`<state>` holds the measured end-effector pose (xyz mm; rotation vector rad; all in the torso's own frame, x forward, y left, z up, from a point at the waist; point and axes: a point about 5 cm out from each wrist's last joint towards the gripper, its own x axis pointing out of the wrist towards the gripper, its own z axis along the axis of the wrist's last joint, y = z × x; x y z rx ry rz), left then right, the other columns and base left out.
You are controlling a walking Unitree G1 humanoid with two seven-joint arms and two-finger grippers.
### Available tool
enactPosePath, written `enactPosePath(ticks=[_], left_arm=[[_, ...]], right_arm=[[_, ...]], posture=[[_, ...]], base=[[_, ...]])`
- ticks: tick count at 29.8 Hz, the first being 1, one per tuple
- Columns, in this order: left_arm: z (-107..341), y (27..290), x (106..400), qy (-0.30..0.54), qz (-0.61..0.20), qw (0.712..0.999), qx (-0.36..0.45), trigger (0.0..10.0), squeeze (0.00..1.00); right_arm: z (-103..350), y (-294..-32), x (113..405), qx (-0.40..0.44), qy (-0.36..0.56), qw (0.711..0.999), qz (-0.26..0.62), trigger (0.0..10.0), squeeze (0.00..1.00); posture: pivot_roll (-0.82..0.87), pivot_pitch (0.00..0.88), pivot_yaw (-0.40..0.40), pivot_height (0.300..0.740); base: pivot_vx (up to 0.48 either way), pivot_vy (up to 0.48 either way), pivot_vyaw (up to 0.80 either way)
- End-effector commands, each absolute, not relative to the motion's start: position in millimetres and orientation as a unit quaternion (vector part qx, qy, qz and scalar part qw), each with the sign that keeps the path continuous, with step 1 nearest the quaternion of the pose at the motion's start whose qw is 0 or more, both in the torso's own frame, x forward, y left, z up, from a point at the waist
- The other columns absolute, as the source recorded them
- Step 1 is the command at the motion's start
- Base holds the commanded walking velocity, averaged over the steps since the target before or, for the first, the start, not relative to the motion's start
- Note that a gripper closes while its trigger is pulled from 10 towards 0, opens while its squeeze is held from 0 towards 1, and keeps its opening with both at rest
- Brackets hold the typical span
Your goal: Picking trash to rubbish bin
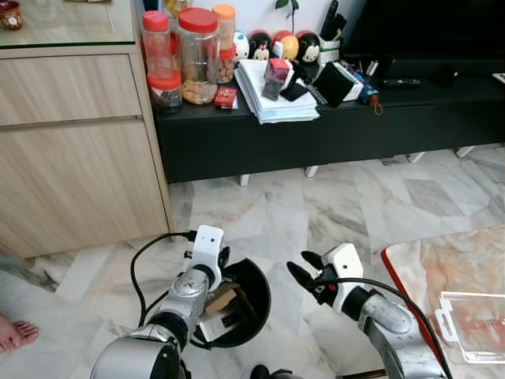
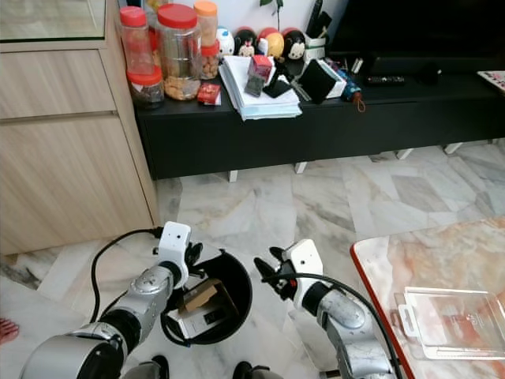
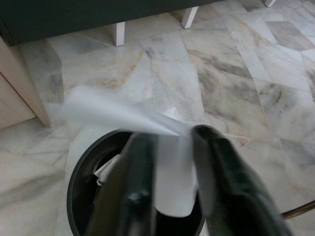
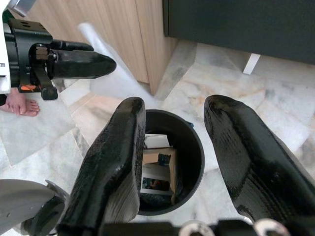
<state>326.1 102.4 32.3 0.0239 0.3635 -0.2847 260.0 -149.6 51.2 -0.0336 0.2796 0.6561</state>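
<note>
A pale marble floor (image 1: 316, 213) carries a black round bin (image 1: 252, 304) holding cardboard and paper, with a low black cabinet (image 1: 331, 130) and a wooden cupboard (image 1: 71, 150) standing on it.

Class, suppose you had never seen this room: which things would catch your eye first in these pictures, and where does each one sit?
First, the black rubbish bin on the marble floor between the two arms, already holding cardboard boxes. Above its rim the left gripper pinches a white sheet, while the right gripper hangs open just beside the bin. Farther back, the red-lidded jars on the low black cabinet stand out.
</note>
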Motion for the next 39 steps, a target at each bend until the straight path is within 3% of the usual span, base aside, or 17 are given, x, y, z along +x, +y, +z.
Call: enactPosePath(ticks=[1,37,38,39], left_arm=[[24.2,96.6,319.3,0.2,-0.149,0.968,0.003,10.0,1.0],[20.0,97.0,314.5,0.198,-0.139,0.97,-0.029,10.0,1.0],[19.3,97.8,314.0,0.198,-0.137,0.97,-0.026,10.0,0.62],[18.8,98.3,313.6,0.199,-0.137,0.97,-0.023,10.0,0.0]], right_arm=[[52.4,-154.2,258.2,-0.021,0.139,0.938,0.316,10.0,0.0],[53.6,-148.6,259.8,-0.022,0.138,0.935,0.325,10.0,0.0],[53.7,-148.6,259.9,-0.022,0.138,0.935,0.325,10.0,0.0],[53.8,-148.6,260.1,-0.022,0.138,0.935,0.325,10.0,0.0]], posture=[[0.01,0.2,-0.17,0.74],[0.03,0.2,-0.169,0.74],[0.03,0.2,-0.169,0.74],[0.03,0.198,-0.169,0.74]], base=[[0.0,0.0,0.0],[0.0,0.0,0.0],[0.0,0.0,0.0],[0.0,0.0,0.0]])
